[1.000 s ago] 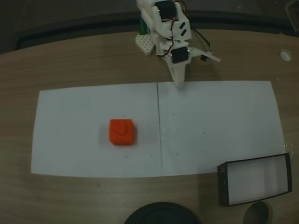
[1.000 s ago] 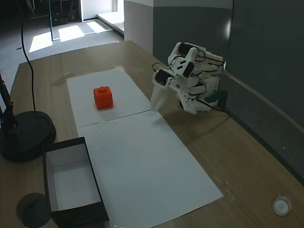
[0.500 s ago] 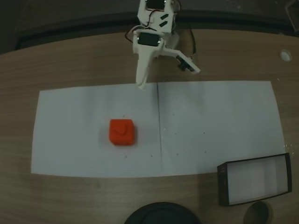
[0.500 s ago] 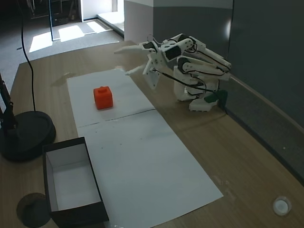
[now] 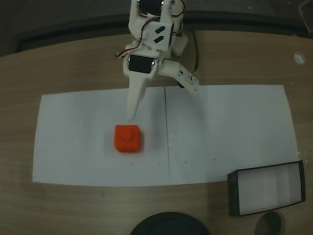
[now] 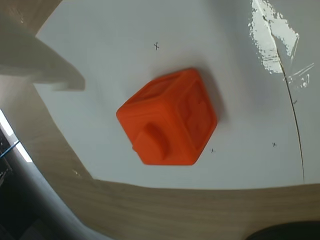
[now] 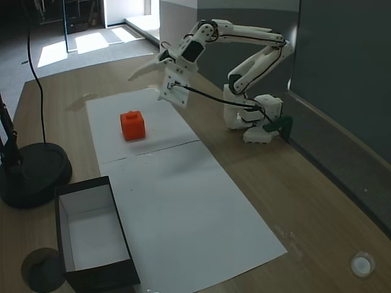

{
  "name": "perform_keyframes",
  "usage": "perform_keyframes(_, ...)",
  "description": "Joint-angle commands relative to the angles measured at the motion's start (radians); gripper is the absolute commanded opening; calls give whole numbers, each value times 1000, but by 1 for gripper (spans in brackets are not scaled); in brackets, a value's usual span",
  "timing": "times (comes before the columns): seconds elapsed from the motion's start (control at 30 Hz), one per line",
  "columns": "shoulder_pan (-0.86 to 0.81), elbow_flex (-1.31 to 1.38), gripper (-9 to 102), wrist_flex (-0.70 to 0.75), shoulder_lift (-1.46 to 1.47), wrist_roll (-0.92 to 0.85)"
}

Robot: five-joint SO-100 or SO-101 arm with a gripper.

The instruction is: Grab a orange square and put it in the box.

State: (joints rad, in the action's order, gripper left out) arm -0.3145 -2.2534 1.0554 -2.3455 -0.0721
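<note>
Nothing of the task is finished yet. The orange square (image 5: 128, 138) is sitting untouched on the white paper (image 5: 220, 132), bump upward, on the sheet's left half in the fixed view from above, well apart from the box (image 5: 266, 188). The box is resting at the lower right corner of that view, partly on the paper's edge, and its white floor is bare in the fixed view from the side (image 7: 91, 235).

The end effector (image 5: 159, 102) is hanging above the paper with its jaws spread wide: one long white finger (image 5: 134, 100) is pointing down toward the square with its tip just short of the block's far edge, while the other finger is splaying off to the right. In the fixed view from the side the end effector (image 7: 156, 76) is raised clear of the block, holding nothing. The wrist view is looking down on the orange square (image 6: 170, 120) near the centre, with one finger (image 6: 40, 60) at the upper left; the second finger is hard to make out there, so the exact alignment is uncertain.

Everything remains: lowering around the block, closing, lifting, carrying it across the bench (image 5: 73, 63) to the box and releasing.
</note>
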Motion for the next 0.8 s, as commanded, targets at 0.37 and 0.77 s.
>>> perform_keyframes(0.37, -63, 592, 37, 156, 761, 37)
perform_keyframes(0.77, -51, 598, 5, 110, 819, 41)
